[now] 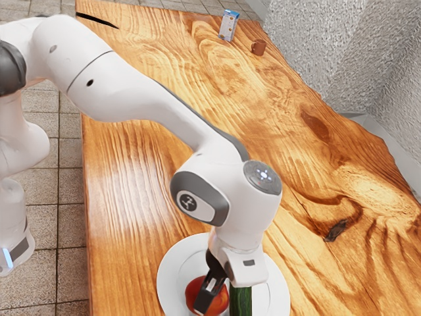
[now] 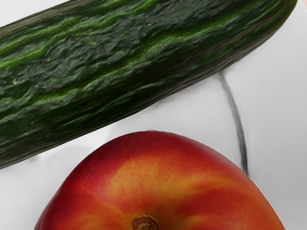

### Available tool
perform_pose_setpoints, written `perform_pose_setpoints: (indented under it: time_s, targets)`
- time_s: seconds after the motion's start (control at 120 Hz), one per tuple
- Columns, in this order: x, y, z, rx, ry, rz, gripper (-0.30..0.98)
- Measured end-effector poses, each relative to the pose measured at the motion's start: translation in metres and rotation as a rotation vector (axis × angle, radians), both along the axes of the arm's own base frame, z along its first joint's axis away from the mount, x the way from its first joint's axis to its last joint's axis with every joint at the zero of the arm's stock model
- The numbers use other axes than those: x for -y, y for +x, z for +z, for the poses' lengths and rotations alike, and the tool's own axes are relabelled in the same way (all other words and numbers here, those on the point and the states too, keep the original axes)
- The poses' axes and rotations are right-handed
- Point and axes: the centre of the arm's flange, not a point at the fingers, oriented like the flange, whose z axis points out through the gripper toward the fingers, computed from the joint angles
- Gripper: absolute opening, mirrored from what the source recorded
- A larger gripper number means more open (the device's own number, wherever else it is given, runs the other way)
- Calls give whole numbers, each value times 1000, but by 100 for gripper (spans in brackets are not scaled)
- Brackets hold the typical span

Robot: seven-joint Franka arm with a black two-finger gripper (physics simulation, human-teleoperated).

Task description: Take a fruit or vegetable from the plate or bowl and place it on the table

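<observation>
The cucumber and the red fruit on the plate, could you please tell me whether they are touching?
Apart: the wrist view shows a strip of the white plate between the cucumber and the red fruit.

The exterior view is bright and evenly lit, with pale, streaky glare on the table [image 1: 125, 191] near the exterior view's left edge. Soft gray shading rounds the white arm [image 1: 125, 85] — small blue-white lights [image 1: 264, 175] glow at its wrist. In the wrist view, the plate [image 2: 283, 124] is nearly white, light glints softly along the cucumber's [image 2: 120, 52] ridges, and its side facing the fruit [image 2: 158, 182] falls into shade — faint gray shadow beside it.
</observation>
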Motion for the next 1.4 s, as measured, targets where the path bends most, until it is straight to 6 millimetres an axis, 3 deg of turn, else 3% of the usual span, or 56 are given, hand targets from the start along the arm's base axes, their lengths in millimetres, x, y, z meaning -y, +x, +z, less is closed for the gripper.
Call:
perform_pose_setpoints:
  time_s: [0.183, 0.417, 0.442, 0.617, 0.758, 0.85, 0.983, 1.075, 1.25, 1.4]
  targets:
    - [1, 4, -9, -9, -13, 9, 67]
    - [-3, 8, -3, 0, -32, 19, 34]
    - [-4, 7, 1, 5, -37, 18, 31]
    - [-21, 8, 51, 61, -94, 25, 42]
    - [-47, 34, 85, 118, -105, 51, 40]
    - [-83, 73, 103, 171, -92, 112, 40]
    - [-212, 157, 137, 261, -39, 335, 40]
    - [-261, 186, 159, 305, 4, 404, 42]
    - [-295, 202, 142, 264, 57, 427, 40]
    - [-302, 215, 121, 230, 82, 422, 40]
